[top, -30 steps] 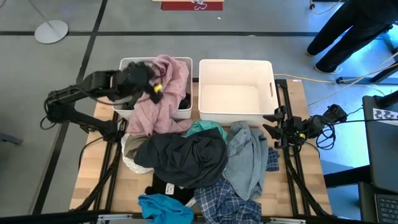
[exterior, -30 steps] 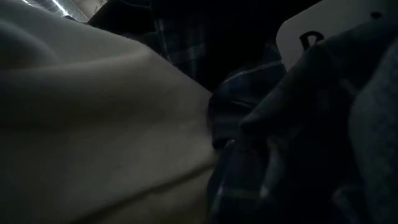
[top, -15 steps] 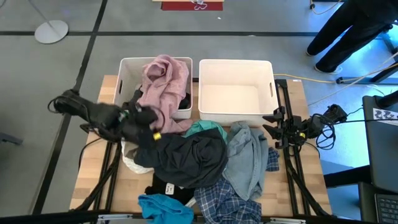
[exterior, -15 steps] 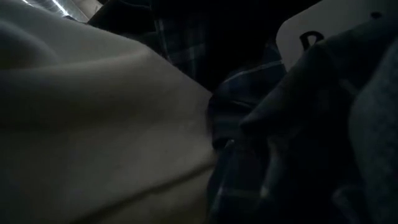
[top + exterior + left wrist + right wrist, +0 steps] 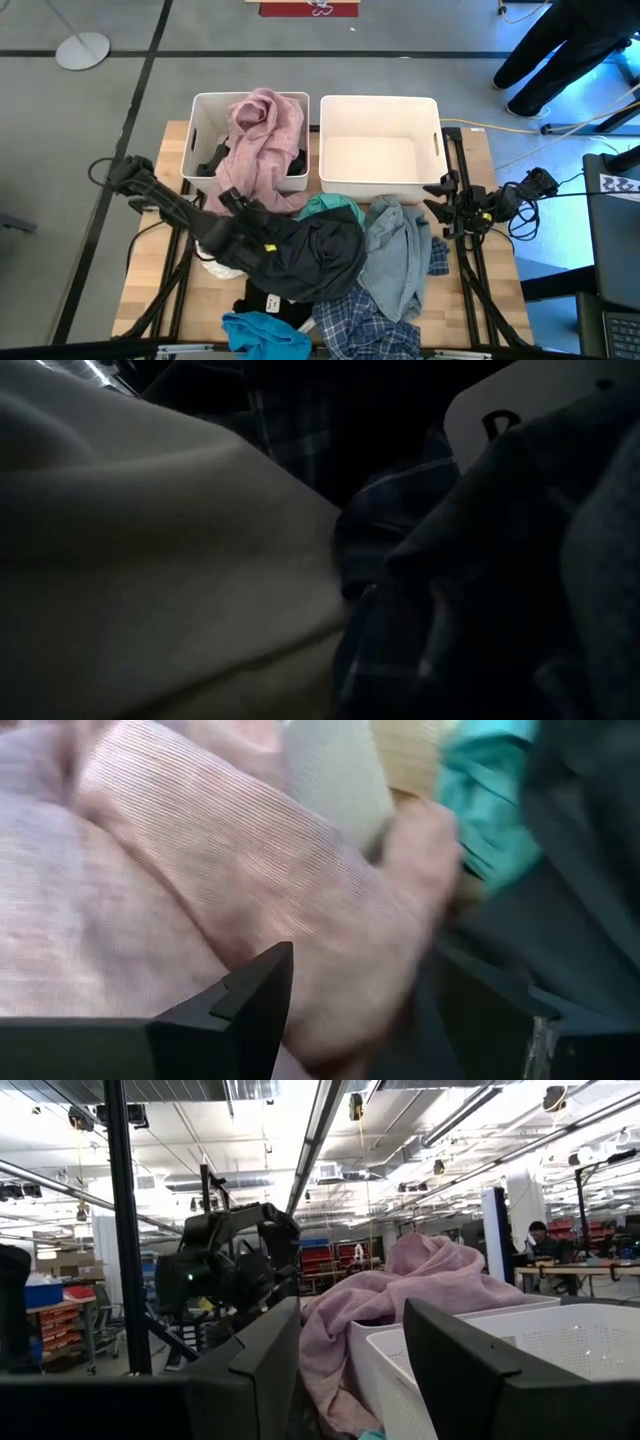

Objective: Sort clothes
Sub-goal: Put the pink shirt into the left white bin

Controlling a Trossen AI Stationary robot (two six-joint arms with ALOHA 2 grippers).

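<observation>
Reaching low over pile, left pincer (image 5: 252,238) spread wide, empty, aimed at pink top. Pink top (image 5: 262,150) draped over left bin (image 5: 205,108). Right pincer (image 5: 447,207) parked at edge, fingers parted, empty.

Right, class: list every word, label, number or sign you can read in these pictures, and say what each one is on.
No text can be read in any view.
Red sign on the floor beyond the table: white marking, too small to read.
Black garment near the front of the pile: small white patch, too small to read.
White bin in the low view: only a dark handle slot, not lettering.
</observation>
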